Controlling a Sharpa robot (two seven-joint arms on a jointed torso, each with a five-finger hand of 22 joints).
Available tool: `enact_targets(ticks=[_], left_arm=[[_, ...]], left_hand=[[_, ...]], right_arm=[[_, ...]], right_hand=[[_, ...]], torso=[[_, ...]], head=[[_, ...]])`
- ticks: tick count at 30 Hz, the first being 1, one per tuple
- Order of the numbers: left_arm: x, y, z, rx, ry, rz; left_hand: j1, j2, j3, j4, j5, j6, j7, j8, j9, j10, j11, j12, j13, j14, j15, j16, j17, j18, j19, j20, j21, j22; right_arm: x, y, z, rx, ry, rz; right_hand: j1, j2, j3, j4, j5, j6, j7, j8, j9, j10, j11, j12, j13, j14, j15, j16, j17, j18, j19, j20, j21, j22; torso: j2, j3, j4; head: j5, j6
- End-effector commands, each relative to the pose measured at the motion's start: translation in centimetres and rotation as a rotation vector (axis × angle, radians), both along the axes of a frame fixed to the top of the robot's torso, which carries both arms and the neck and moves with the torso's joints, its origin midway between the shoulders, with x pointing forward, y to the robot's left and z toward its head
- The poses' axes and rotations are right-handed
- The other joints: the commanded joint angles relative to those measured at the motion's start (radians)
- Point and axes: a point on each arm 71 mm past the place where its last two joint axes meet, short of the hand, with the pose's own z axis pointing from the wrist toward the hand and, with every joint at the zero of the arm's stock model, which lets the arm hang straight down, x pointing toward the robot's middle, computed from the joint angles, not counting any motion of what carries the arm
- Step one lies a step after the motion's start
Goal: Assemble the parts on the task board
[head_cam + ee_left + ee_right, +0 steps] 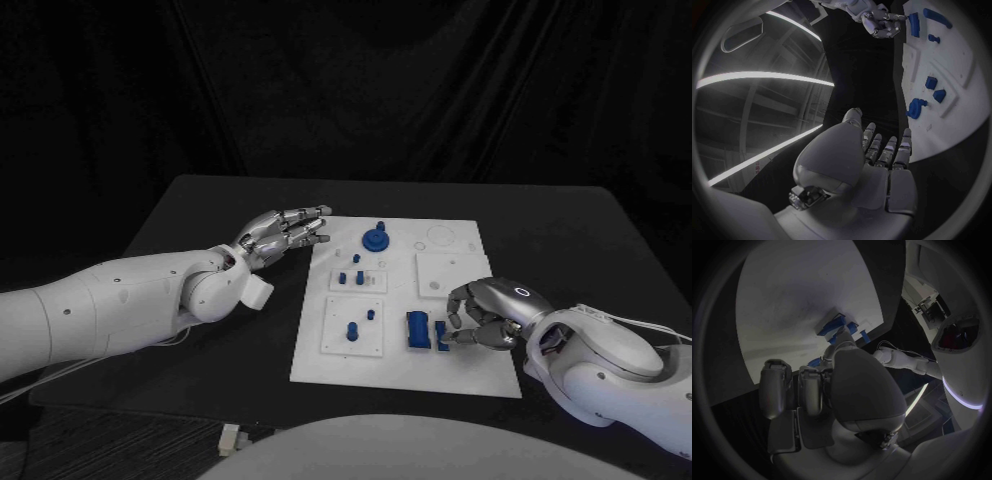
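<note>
The white task board [454, 375] lies mid-table with several blue parts on it. A round blue knob [375, 240] sits near its far edge, small pegs [356, 262] stand below it, and two more pegs [351, 331] stand in the near-left plate. A long blue block [417, 330] lies flat near the front. My right hand [483, 312] is curled beside that block [914, 25], thumb and fingertips [450, 337] by the narrower blue piece to its right. My left hand [284, 232] hovers off the board's far-left corner, fingers spread, holding nothing.
A raised white plate [447, 272] with bare recesses sits at the board's right, and round holes [437, 237] lie at its far right. Black table [216, 210] surrounds the board. A small white object [229, 437] lies at the table's front edge.
</note>
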Motion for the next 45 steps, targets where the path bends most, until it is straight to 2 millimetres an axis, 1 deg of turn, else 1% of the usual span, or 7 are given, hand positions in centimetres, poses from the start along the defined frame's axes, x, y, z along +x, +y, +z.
enact_targets(ticks=[1, 11, 16, 23, 31, 38, 45], left_arm=[[0.0, -0.1, 0.1, -0.02, -0.009, -0.003], [0.0, -0.1, 0.1, -0.02, -0.009, -0.003], [0.0, -0.2, 0.1, -0.021, -0.008, -0.004], [0.0, -0.1, 0.0, -0.019, -0.006, -0.003], [0.0, 0.0, -0.1, -0.018, -0.005, -0.003], [0.0, 0.0, -0.1, -0.018, -0.003, -0.003], [0.0, 0.0, -0.1, -0.017, -0.003, -0.002]], left_hand=[[0.01, -0.002, 0.006, -0.001, 0.006, 0.005, -0.001, 0.007, 0.002, 0.007, -0.001, 0.005, 0.002, 0.006, 0.0, 0.006, 0.001, -0.01, 0.007, 0.0, 0.004, -0.001], [0.011, -0.002, 0.007, -0.001, 0.007, 0.004, -0.001, 0.006, 0.001, 0.008, 0.0, 0.004, 0.001, 0.006, 0.0, 0.006, 0.001, -0.01, 0.007, 0.0, 0.004, -0.002], [0.011, -0.002, 0.007, -0.001, 0.007, 0.003, -0.001, 0.006, 0.001, 0.008, 0.0, 0.004, 0.001, 0.006, 0.0, 0.006, 0.001, -0.01, 0.007, 0.0, 0.004, -0.002], [0.011, -0.002, 0.008, -0.001, 0.007, 0.002, -0.001, 0.006, 0.001, 0.008, 0.001, 0.004, 0.001, 0.006, 0.0, 0.006, 0.001, -0.01, 0.007, 0.0, 0.004, -0.003], [0.012, -0.002, 0.008, -0.002, 0.008, 0.002, -0.001, 0.005, 0.001, 0.008, 0.001, 0.004, 0.001, 0.006, 0.0, 0.006, 0.001, -0.011, 0.007, 0.0, 0.004, -0.003], [0.012, -0.001, 0.009, -0.002, 0.008, 0.001, -0.001, 0.005, 0.001, 0.008, 0.001, 0.005, 0.001, 0.006, 0.0, 0.006, 0.001, -0.011, 0.007, 0.0, 0.003, -0.004], [0.012, -0.001, 0.009, -0.002, 0.008, 0.001, -0.001, 0.005, 0.001, 0.008, 0.001, 0.005, 0.001, 0.006, 0.0, 0.006, 0.001, -0.011, 0.007, 0.0, 0.003, -0.004]], right_arm=[[-0.1, -0.1, -0.6, -0.063, 0.023, -0.006], [-0.2, 0.0, -1.0, -0.073, 0.026, -0.017], [-0.3, 0.0, -0.9, -0.065, 0.013, -0.024], [-0.3, 0.1, -0.7, -0.038, -0.01, -0.025], [-0.4, 0.2, -0.1, 0.058, -0.033, -0.037], [-0.6, -0.3, 0.6, 0.158, -0.051, -0.061], [-0.8, -1.6, 1.0, 0.177, -0.054, -0.094]], right_hand=[[0.001, -0.012, 0.002, 0.004, -0.007, -0.01, 0.002, 0.01, 0.004, 0.106, -0.007, 0.004, 0.263, 0.105, -0.01, 0.003, 0.263, -0.002, 0.037, -0.01, -0.008, 0.214], [0.005, -0.011, 0.004, 0.004, 0.0, -0.017, 0.001, 0.02, 0.012, 0.106, -0.008, 0.004, 0.263, 0.105, -0.01, 0.003, 0.263, -0.001, 0.035, -0.011, -0.012, 0.213], [0.018, -0.002, 0.01, 0.001, 0.029, -0.027, -0.001, 0.033, 0.023, 0.106, -0.009, 0.004, 0.263, 0.105, -0.012, 0.003, 0.263, -0.001, 0.036, -0.012, -0.011, 0.213], [0.013, 0.002, 0.008, 0.004, 0.023, -0.028, -0.001, 0.039, 0.027, 0.106, -0.01, 0.004, 0.263, 0.105, -0.012, 0.003, 0.263, -0.001, 0.036, -0.013, -0.011, 0.213], [-0.118, -0.018, -0.007, 0.01, -0.06, -0.024, -0.008, 0.049, 0.028, 0.106, -0.017, 0.004, 0.263, 0.105, -0.015, 0.003, 0.263, -0.002, 0.039, -0.016, -0.008, 0.214], [-0.178, -0.022, -0.006, 0.011, -0.076, -0.01, -0.015, 0.05, 0.024, 0.106, -0.023, 0.004, 0.263, 0.105, -0.021, 0.003, 0.263, -0.003, 0.041, -0.02, -0.003, 0.216], [-0.14, 0.046, 0.031, 0.001, -0.076, -0.005, -0.021, 0.045, 0.017, 0.106, -0.029, 0.004, 0.263, 0.105, -0.027, 0.003, 0.263, -0.004, 0.044, -0.027, 0.002, 0.217]], torso=[[0.001, 0.0001, 0.0003], [0.001, 0.0003, 0.0006], [0.001, 0.0003, 0.001], [0.001, 0.0, 0.0005], [0.0, 0.0004, 0.0004], [0.001, 0.0002, 0.0005], [0.0, 0.0001, 0.0003]], head=[[-0.001, 0.0], [-0.002, 0.0], [-0.004, 0.0], [-0.003, 0.0], [-0.003, 0.0], [-0.002, 0.0], [0.0, 0.0]])
